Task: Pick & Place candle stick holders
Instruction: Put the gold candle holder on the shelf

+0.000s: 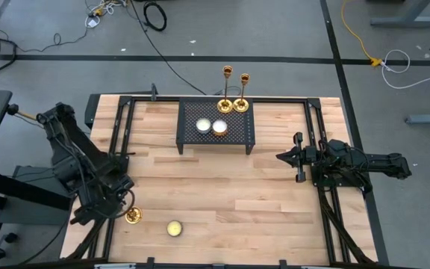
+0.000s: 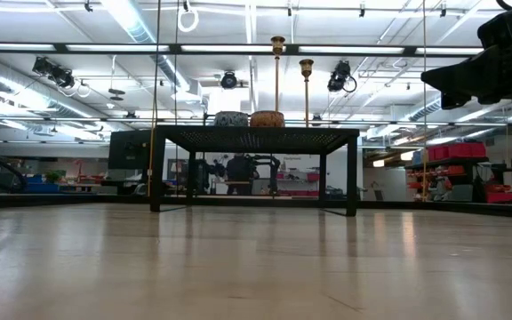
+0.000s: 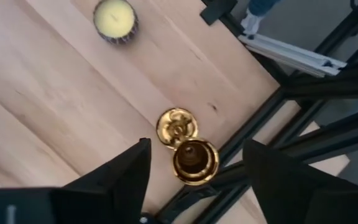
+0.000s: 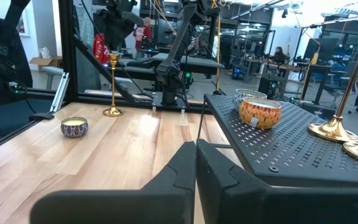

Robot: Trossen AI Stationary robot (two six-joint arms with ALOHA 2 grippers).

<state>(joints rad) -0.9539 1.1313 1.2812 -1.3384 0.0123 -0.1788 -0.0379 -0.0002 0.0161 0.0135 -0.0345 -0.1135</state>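
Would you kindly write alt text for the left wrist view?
The left gripper, fingers apart, hovers directly above a brass candle stick holder standing upright on the wooden table near its edge. A small candle tin sits farther off.

1. This is a robotics lab or industrial workshop, not a home.
2. The pale wooden butcher-block tabletop [image 1: 222, 187] sits in a black metal rail frame [image 1: 327, 202] on a bare grey concrete floor [image 1: 275, 30].
3. Loose black cables [image 1: 155, 15] and a yellow cable [image 1: 357, 33] trail across that floor.
4. The low view shows long fluorescent ceiling lights [image 2: 140, 20], exposed pipes and distant red equipment racks [image 2: 456, 151].
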